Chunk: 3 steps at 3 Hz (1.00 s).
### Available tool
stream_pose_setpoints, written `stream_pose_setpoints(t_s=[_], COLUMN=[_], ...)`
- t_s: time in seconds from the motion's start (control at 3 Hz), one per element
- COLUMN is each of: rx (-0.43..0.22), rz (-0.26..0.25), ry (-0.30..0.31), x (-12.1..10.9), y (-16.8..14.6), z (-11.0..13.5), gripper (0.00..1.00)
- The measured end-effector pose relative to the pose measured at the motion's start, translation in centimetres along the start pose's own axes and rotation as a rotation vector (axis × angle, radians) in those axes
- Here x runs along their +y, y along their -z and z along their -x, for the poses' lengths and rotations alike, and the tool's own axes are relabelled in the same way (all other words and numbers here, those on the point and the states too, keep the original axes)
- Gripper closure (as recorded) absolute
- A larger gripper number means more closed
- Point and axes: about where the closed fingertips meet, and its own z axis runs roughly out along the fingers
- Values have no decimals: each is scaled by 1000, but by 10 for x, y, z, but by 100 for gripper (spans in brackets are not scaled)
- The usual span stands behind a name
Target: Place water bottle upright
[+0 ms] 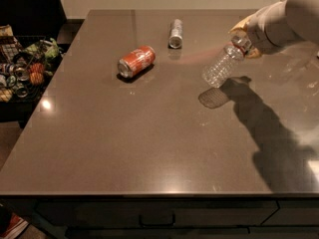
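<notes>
The water bottle (223, 63), clear ribbed plastic with a red-blue label near its neck, hangs tilted above the right half of the dark table (149, 143), base pointing down-left, neck up-right. My gripper (245, 40) is shut on the water bottle's neck end at the upper right, with the pale arm running off the right edge. The bottle's cap is hidden by the gripper. The bottle's shadow lies on the table just below it.
An orange-red soda can (136, 61) lies on its side left of centre. A slim silver can (175, 33) lies on its side near the far edge. A rack of packaged snacks (22, 66) stands off the table's left side.
</notes>
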Motion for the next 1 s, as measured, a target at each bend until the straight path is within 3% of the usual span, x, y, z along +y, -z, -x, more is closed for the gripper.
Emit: stream_pose_setpoints(t_s=[0.67, 1.0], rx=[234, 252], rz=[-138, -220], ry=[67, 114], x=[-14, -20], y=[20, 20], z=[-29, -31], gripper=[100, 100])
